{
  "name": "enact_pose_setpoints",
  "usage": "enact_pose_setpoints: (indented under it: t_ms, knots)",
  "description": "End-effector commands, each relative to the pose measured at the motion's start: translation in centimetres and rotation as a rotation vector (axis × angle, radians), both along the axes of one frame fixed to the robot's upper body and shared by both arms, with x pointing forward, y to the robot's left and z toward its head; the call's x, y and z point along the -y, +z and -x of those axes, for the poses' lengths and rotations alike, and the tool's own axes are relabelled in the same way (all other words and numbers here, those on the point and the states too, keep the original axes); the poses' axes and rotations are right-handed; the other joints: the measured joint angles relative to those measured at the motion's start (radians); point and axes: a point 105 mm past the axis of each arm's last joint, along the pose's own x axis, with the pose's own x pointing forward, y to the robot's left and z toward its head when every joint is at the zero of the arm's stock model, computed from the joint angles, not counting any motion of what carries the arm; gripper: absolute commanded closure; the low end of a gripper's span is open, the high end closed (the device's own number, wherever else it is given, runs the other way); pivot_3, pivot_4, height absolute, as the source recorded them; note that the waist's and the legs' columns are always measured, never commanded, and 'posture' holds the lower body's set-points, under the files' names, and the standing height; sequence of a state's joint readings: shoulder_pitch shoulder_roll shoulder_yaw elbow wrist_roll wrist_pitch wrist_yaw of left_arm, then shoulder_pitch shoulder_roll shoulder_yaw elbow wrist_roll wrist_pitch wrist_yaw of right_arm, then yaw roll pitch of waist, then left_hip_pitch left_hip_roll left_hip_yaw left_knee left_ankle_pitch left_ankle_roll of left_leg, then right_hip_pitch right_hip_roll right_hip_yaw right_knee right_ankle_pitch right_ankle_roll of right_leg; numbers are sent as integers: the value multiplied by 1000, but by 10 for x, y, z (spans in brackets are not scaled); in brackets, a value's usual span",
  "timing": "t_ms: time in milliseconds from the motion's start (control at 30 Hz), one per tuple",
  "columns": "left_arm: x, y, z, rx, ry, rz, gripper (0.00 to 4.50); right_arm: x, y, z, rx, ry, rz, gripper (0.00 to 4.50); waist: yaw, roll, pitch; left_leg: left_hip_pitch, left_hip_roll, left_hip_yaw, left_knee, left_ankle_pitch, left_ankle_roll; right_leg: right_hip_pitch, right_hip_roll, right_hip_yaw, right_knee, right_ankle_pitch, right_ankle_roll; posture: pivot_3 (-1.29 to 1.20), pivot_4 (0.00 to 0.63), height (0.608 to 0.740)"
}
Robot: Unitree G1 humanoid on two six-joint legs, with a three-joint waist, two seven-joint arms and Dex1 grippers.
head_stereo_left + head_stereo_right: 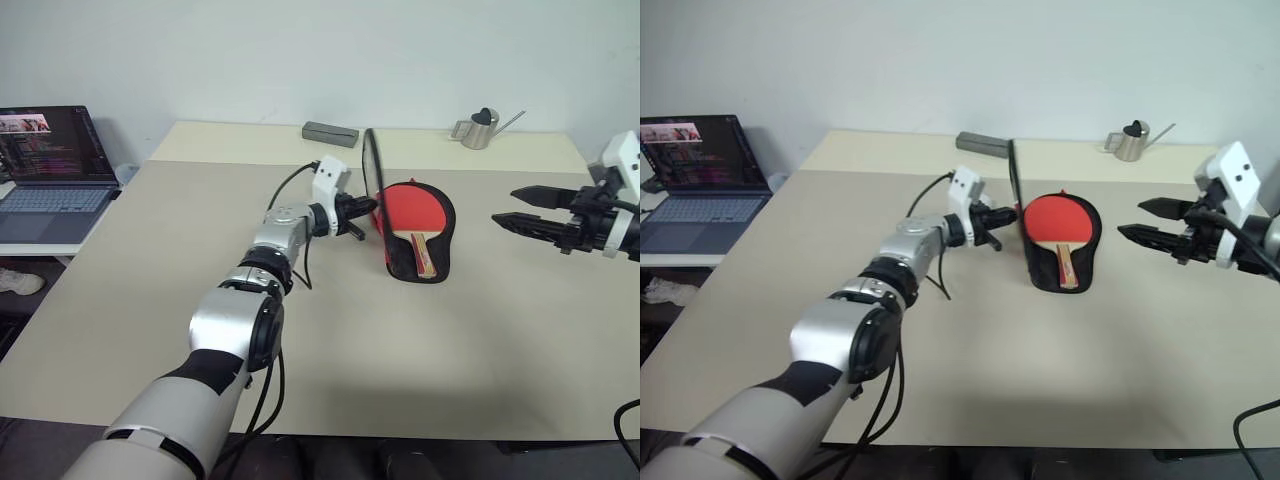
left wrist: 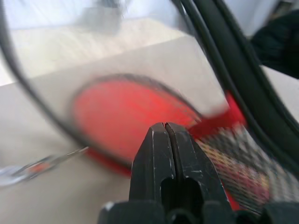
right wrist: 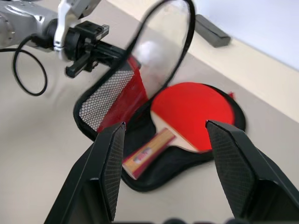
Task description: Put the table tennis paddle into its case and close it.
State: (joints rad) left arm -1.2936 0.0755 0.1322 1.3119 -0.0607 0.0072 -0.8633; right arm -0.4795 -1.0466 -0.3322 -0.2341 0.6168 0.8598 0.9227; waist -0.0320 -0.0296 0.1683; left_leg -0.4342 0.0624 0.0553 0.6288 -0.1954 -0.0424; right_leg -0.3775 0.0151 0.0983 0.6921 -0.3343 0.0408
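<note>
Paddle (image 1: pixel 410 213) in open case (image 1: pixel 440 262), mid-table (image 1: pixel 480 360); laptop (image 1: pixel 50 170) far left; watering can (image 1: pixel 480 128) behind.

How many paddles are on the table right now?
1. The paddle lies red face up inside the open case, near the table's middle. The raised flap might hide something behind it.

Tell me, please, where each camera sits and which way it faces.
Head eyes: forward and down over the table, both arms showing.
Left wrist: along the shut left claw at the case flap.
Right wrist: between the open right claw fingers at the paddle.
All share the paddle in the case.
</note>
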Motion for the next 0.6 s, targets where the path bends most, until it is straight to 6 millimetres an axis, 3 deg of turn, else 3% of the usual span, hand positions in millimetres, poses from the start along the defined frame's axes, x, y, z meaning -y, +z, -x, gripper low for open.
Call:
enact_pose_setpoints:
  t_ms: [33,233,433,600]
  knots:
    - [22,14,7,59,-69,-15,4454,2,19,11,72,-8,17,1491,-1,0,0,0,0,0,0,0,0,0,0,0,0,0,0,0,150,740]
    - [41,5,16,47,-125,-28,4454,5,20,17,76,-26,24,1491,-1,0,0,1,0,0,0,0,0,1,0,0,0,0,0,0,150,740]
    - [43,7,20,58,-158,-23,4454,5,19,13,79,-28,25,1491,-1,0,0,1,0,-1,0,0,0,1,0,0,0,0,0,0,150,740]
    - [5,33,21,143,-249,16,4454,-5,8,0,54,-4,11,1491,-11,0,0,1,0,-1,0,0,0,1,1,0,1,0,0,0,150,740]
